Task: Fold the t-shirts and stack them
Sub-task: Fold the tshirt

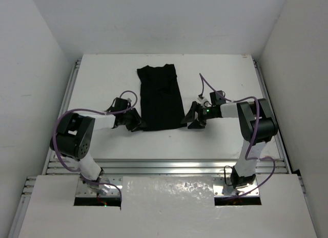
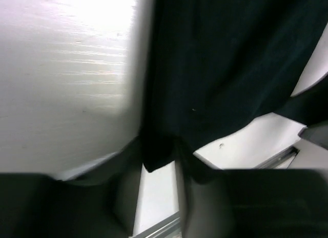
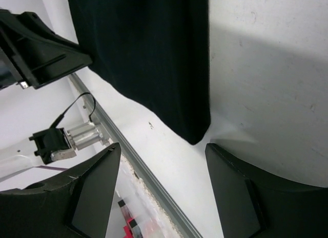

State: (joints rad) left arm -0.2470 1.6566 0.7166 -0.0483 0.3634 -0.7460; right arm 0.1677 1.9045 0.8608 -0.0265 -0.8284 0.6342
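The black t-shirt lies folded into a long narrow strip in the middle of the table, its short end toward the arms. My left gripper is at its near-left corner. In the left wrist view the jaws stand narrow but apart, with the shirt's corner between the fingertips and a strip of table showing below it. My right gripper is at the near-right corner. In the right wrist view it is wide open, and the shirt's corner lies just beyond the tips, touching neither.
An aluminium rail runs along the table's near edge, close behind both grippers. White walls close in the table on the left, right and far sides. Purple cables loop over both arms.
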